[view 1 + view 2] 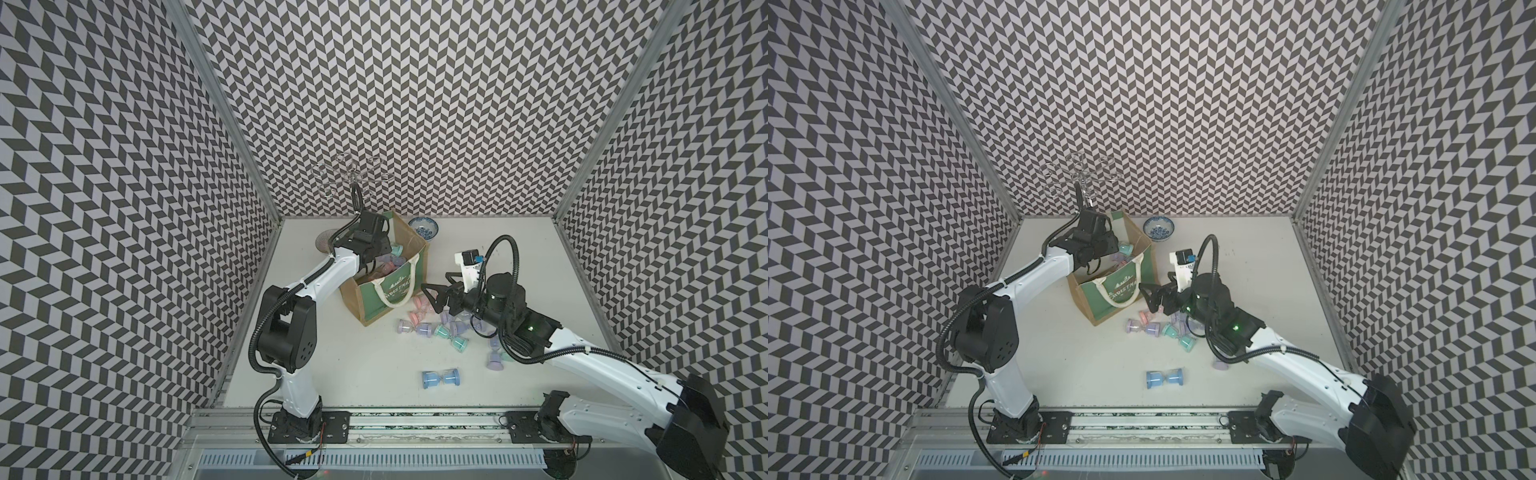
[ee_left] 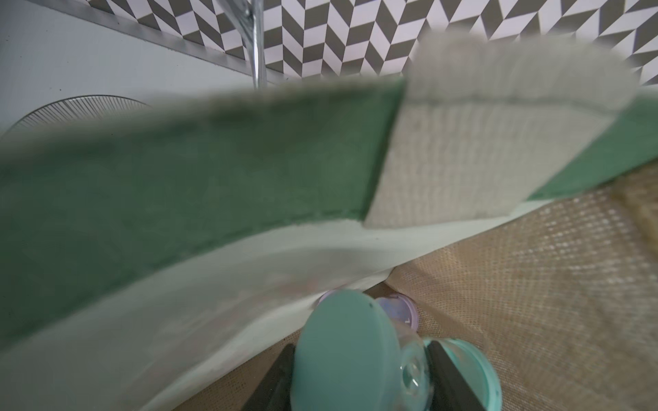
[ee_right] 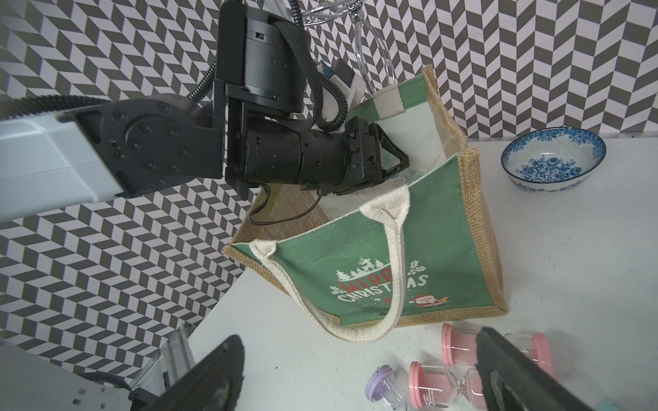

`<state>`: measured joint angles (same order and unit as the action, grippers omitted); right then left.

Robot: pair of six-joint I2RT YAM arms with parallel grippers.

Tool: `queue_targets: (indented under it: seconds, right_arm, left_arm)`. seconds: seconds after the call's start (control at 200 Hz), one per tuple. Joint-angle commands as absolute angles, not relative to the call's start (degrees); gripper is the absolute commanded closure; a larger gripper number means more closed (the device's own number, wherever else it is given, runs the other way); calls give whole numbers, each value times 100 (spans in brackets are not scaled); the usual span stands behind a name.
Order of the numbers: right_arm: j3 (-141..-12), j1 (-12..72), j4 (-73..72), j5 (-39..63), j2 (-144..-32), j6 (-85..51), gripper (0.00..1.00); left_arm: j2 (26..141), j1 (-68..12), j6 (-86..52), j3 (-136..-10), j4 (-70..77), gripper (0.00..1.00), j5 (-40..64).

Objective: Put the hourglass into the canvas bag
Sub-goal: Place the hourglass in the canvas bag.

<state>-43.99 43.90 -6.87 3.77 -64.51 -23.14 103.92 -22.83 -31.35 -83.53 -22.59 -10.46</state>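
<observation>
The canvas bag (image 1: 395,291) (image 1: 1121,291) (image 3: 391,256) stands open at the back middle of the table. My left gripper (image 1: 374,253) (image 1: 1096,257) (image 2: 359,359) (image 3: 391,163) reaches down into it, shut on a teal hourglass (image 2: 341,352) held across its black fingers (image 2: 277,377). Under it a purple hourglass (image 2: 398,313) lies on the bag's burlap inside (image 2: 534,284). My right gripper (image 1: 436,286) (image 1: 1154,286) (image 3: 359,373) hovers open just right of the bag, above pink hourglasses (image 3: 459,348) on the table, holding nothing.
Several loose hourglasses (image 1: 440,328) lie right of the bag, and a blue one (image 1: 440,379) (image 1: 1165,379) lies nearer the front. A blue-and-white bowl (image 1: 424,227) (image 3: 552,160) sits behind the bag. A shiny metal wire stand (image 1: 349,174) with a ribbed base (image 2: 71,110) rises at the back left.
</observation>
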Motion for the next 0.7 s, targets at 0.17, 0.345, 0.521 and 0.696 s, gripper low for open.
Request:
queue_targets:
  seconds: [0.17, 0.345, 0.521, 0.696]
  right_arm:
    - [-4430, 4239, -970, 549, -6467, -2415, 1]
    - [-4405, 4210, -901, 535, -6399, -2413, 1]
    - [-4353, 4202, -796, 523, -6330, -2453, 1]
    - [-4272, 4195, -675, 484, -6174, -2491, 1]
  left_arm:
    - [10553, -2214, -2875, -8397, -2137, 44, -782]
    - [10510, -2204, -2807, -8356, -2115, 39, -802]
    - [10420, -2166, -2783, -8348, -2171, 36, -729]
    - [10112, -2170, -2780, -8315, -2206, 32, -699]
